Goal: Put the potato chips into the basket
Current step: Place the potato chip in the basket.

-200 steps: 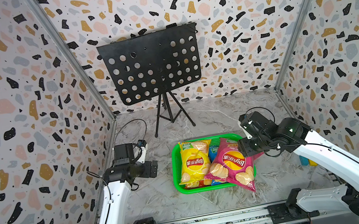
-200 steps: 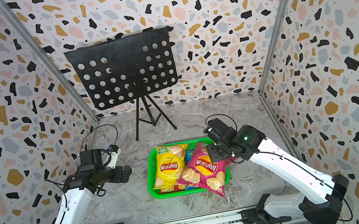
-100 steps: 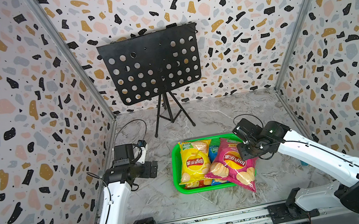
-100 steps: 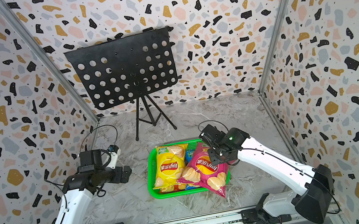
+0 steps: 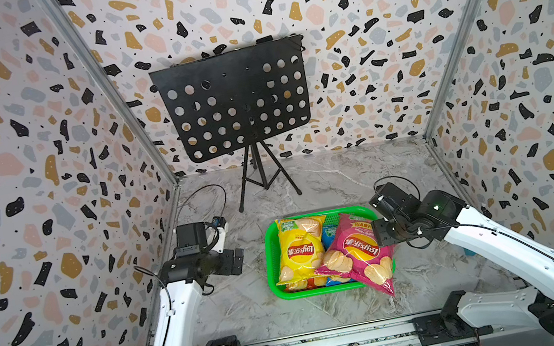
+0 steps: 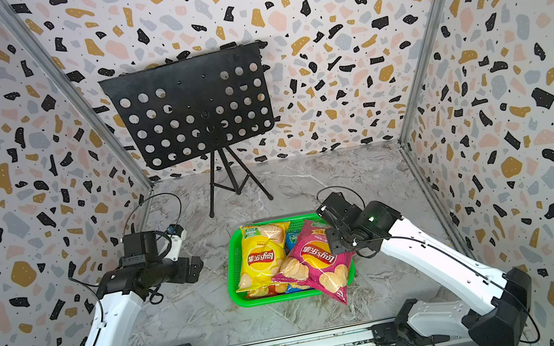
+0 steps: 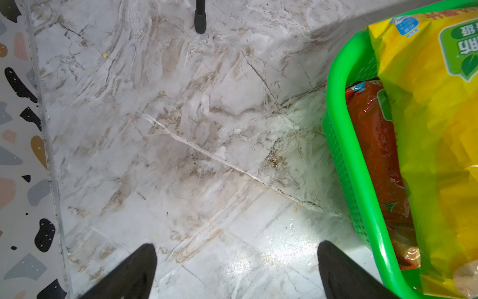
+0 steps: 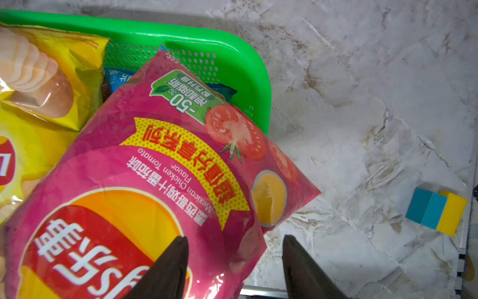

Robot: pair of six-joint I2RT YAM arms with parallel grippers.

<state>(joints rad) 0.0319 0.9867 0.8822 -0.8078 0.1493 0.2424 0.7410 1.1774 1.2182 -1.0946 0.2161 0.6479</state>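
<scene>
Glossy pink chip bag (image 5: 357, 252) sits in green mesh plastic basket (image 5: 271, 255), tail overhanging rim at 5 o'clock. Right hand (image 8: 234, 239) half-parted astride bag's edge, gripping nothing. Left hand (image 7: 236, 244) wide open, empty, at 9 o'clock. Risk: nudge tips slick bag onto counter (image 5: 244, 303).

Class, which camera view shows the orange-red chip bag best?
Left wrist view: the orange-red bag lies exposed along the basket wall under the yellow bag. Both top views show a sliver; the right wrist view, none.
</scene>
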